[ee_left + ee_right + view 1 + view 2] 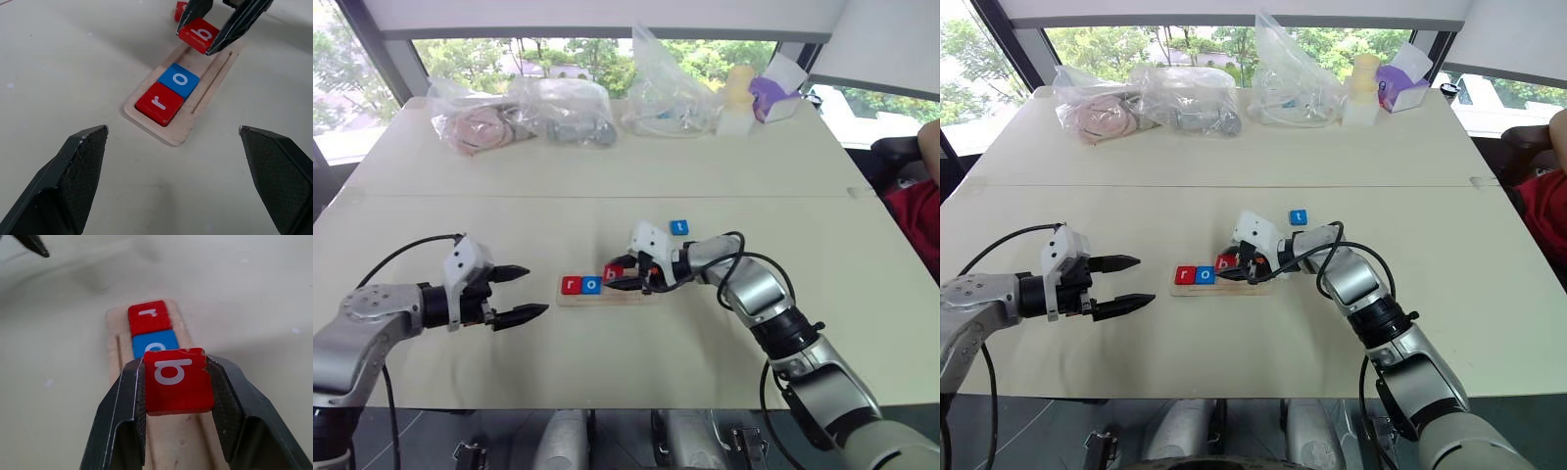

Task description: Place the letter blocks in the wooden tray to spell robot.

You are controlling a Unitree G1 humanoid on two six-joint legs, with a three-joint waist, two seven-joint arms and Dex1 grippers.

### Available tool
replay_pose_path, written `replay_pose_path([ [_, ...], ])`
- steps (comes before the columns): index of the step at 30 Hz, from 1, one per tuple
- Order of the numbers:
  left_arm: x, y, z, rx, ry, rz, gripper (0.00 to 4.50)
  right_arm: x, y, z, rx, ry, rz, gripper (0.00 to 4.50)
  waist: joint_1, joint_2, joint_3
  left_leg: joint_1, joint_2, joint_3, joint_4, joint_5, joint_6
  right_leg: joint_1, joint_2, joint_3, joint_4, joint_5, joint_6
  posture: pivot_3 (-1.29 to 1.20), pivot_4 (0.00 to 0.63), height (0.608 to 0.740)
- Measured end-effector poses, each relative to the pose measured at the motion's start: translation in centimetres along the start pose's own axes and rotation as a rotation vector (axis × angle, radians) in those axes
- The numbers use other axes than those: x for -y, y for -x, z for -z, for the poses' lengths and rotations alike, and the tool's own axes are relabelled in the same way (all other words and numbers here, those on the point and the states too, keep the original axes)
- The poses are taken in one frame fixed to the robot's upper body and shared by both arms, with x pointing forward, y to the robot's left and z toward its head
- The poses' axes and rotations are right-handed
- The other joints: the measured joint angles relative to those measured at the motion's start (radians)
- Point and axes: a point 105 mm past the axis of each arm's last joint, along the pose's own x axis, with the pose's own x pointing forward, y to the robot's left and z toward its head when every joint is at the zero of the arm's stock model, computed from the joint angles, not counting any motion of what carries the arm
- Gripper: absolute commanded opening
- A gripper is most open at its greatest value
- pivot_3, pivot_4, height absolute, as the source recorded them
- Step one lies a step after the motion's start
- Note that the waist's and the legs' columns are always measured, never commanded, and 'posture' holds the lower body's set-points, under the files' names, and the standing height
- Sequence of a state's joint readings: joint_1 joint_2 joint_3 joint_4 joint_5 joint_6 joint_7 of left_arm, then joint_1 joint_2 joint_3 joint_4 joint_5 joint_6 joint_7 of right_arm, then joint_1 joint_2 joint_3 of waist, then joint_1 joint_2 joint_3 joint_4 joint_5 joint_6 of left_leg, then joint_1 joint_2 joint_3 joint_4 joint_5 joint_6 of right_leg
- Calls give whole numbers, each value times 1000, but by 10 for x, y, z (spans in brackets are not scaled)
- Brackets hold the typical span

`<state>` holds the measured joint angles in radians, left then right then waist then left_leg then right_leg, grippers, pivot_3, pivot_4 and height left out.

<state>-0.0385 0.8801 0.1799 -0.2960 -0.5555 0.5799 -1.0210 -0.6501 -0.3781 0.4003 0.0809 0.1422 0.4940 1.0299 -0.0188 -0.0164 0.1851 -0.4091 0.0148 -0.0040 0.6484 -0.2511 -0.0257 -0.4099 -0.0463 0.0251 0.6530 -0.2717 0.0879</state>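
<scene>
The wooden tray [628, 297] lies at the table's middle. A red r block [571, 285] and a blue o block [591, 285] sit side by side at its left end. My right gripper [175, 363] is shut on a red b block [178, 382], which it holds tilted just above the tray next to the blue o. A blue t block [678, 227] rests on the table behind the right wrist. Part of another red block [180, 9] peeks out behind the right fingers. My left gripper [533, 291] hovers open and empty left of the tray.
Plastic bags [563, 110] with contents line the far edge, beside a pale container [736, 98] and a purple box [773, 98]. A person in red [920, 211] sits at the right edge. A seam [509, 196] crosses the table beyond the tray.
</scene>
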Motion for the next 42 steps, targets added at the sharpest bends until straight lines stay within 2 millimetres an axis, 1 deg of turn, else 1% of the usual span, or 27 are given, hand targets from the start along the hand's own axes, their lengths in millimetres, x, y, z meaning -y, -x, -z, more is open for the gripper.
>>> replay_pose_path([
  [5, 0, -1, -1, 4, -1, -3, 4500, -9, -5, 9, -24, -13, -36, 1203, 0, 0, 0, 0, 0, 0, 0, 0, 0, 0, 0, 0, 0, 0, 0, 0, 150, 735],
  [14, 0, -4, -1, 15, 2, -2, 4500, -10, -7, 7, -15, 7, -39, 1203, 0, 0, 0, 0, 0, 0, 0, 0, 0, 0, 1, 0, 0, 0, 0, 0, 150, 735],
  [19, 0, -4, -1, 16, 3, -9, 4500, -6, -9, 10, -18, 4, -36, 1203, 0, 0, 0, 0, 0, 0, 0, 0, 0, 0, 1, 0, 1, 0, 0, 0, 150, 735],
  [26, 0, -6, 0, 23, 8, -11, 4500, -5, -15, 7, -9, 14, -38, 1203, 0, 0, 0, 0, 0, 0, 0, 0, 0, 0, 1, 0, 1, 0, 0, 0, 150, 735],
  [28, 0, -6, 0, 23, 8, -12, 4500, -4, -15, 7, -8, 19, -39, 2250, 0, 0, 0, 0, 0, 0, 0, 0, 0, 0, 1, 0, 1, 0, 0, 0, 150, 735],
  [30, 0, -6, 0, 22, 8, -15, 4500, -4, -15, 6, -5, 27, -40, 3101, 0, 0, 0, 0, 0, 0, 0, 0, 0, 0, 1, 0, 1, 0, 0, 0, 150, 735],
  [32, 0, -6, 0, 21, 6, -17, 4500, -4, -15, 6, -6, 35, -38, 4201, 0, 0, 0, 0, 0, 0, 0, 0, 0, 0, 1, 0, 1, 0, 0, 0, 150, 735],
  [33, 0, -6, 0, 21, 5, -18, 4500, -3, -15, 7, -8, 35, -36, 4429, 0, 0, 0, 0, 0, 0, 0, 0, 0, 0, 1, 0, 1, 0, 0, 0, 150, 735],
  [36, 1, -7, -1, 21, 0, -18, 4500, -2, -15, 10, -18, 32, -27, 4429, 0, 0, 0, 0, 0, 0, 0, 0, 0, 0, 1, 0, 1, 0, 0, 0, 150, 735],
  [42, 0, -7, -1, 19, -4, -21, 4500, 4, -10, 5, -5, 42, -7, 4429, 0, 0, 0, 0, 0, 0, 0, 0, 0, 0, 1, 0, 1, 0, 0, 0, 150, 735],
])
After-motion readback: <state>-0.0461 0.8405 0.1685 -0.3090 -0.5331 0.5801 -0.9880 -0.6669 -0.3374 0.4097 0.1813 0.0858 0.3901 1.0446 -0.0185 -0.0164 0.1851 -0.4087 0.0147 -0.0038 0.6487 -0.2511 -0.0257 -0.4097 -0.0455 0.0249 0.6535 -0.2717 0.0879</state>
